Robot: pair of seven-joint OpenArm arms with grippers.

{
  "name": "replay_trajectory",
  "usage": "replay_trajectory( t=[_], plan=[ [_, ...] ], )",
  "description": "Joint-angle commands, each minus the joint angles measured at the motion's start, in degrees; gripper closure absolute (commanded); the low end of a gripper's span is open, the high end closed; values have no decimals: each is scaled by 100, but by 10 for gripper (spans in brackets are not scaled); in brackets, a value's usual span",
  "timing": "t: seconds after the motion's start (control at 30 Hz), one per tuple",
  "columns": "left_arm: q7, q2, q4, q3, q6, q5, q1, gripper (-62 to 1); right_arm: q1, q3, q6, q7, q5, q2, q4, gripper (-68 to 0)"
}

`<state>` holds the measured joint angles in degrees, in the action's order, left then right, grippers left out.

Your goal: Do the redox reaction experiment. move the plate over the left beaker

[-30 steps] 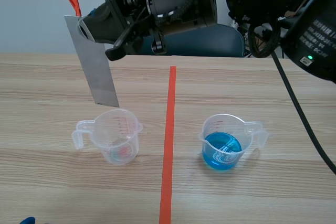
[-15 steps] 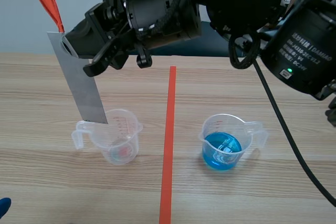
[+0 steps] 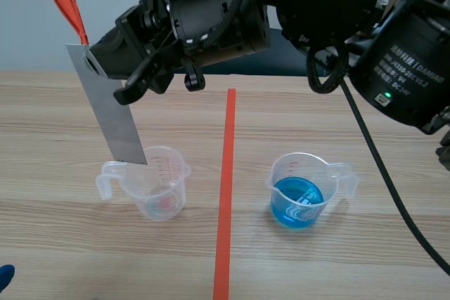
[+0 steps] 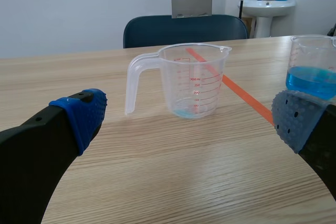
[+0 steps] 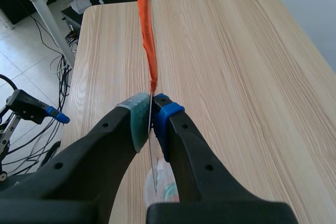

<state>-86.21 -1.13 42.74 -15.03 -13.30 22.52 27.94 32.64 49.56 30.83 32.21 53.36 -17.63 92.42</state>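
Above the table, the raised right claw clamps the plate over the left beaker

Your right arm enters from the right, raised high, and reaches past the middle to the far left side. Your right gripper points down and leftward, its two pads pinched tight on the plate, which hangs below the fingertips. Your left gripper sits low and level, fingers spread wide apart.
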Motion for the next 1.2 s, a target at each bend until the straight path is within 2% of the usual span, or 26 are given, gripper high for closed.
replay_trajectory(
  t=[0.0, 0.17, 0.27, 1.17],
  plan=[
    [-280, 11, 52, -11, 7, -39, 61, -623, 133, -74, 0, -146, -26, 15, 72, -6],
    [-282, 11, 81, -11, 7, -39, 50, -623, 133, -74, -9, -170, -68, 15, 72, -6],
    [-282, 11, 85, -11, 7, -39, 46, -623, 133, -74, -153, -170, -68, 15, 72, -6],
    [-282, 11, 83, -11, 7, -39, 46, -623, 133, -76, -153, -170, -66, 15, 72, -6]
  ],
)
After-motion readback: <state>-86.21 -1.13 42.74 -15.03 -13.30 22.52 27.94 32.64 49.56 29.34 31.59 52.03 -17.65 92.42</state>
